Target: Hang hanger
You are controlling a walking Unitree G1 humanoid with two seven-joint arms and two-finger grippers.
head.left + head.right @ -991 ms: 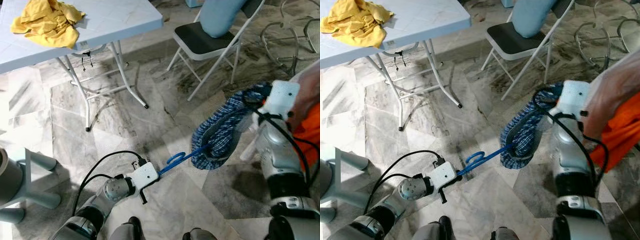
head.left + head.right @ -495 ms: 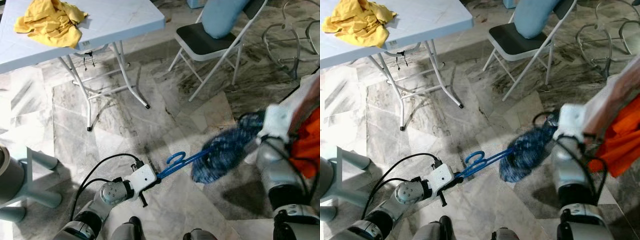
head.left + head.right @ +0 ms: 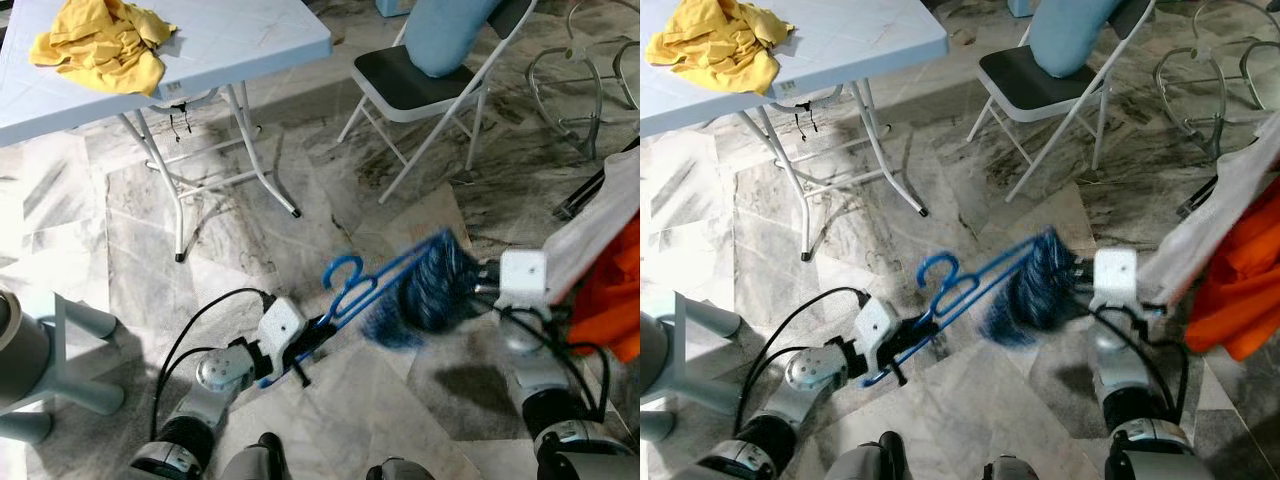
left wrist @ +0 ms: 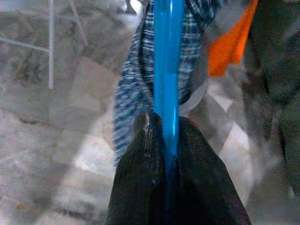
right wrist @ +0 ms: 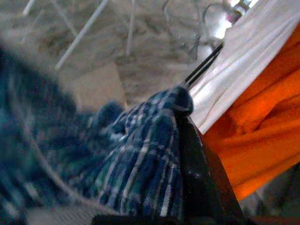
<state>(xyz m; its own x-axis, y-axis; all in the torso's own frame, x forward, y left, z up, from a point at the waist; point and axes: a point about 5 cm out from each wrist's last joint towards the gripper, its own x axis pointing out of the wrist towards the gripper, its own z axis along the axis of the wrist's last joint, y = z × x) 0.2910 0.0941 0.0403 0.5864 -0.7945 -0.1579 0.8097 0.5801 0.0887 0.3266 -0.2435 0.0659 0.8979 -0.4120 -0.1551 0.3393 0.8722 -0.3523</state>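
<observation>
A blue plastic hanger [image 3: 345,278] carries a bunched blue plaid garment [image 3: 430,295] and hangs slanted above the marble floor, hook end up. My left gripper [image 3: 312,338] is shut on the hanger's bar; in the left wrist view both black fingers [image 4: 147,154] pinch the blue bar [image 4: 167,70]. My right gripper [image 3: 482,290] is low at the right, shut on the plaid garment [image 5: 140,159], which is bunched against its black finger [image 5: 197,178]. The garment is motion-blurred.
A white folding table [image 3: 250,40] with a yellow cloth [image 3: 100,45] stands at the back left. A folding chair [image 3: 410,90] holds a light-blue cushion [image 3: 440,30]. Orange [image 3: 612,295] and white [image 3: 595,225] clothes hang at the right. A grey stool [image 3: 40,365] stands at the left.
My left gripper has tipped the hanger up, so its hook stands higher. My right gripper has dropped lower and moved inward with the plaid garment.
</observation>
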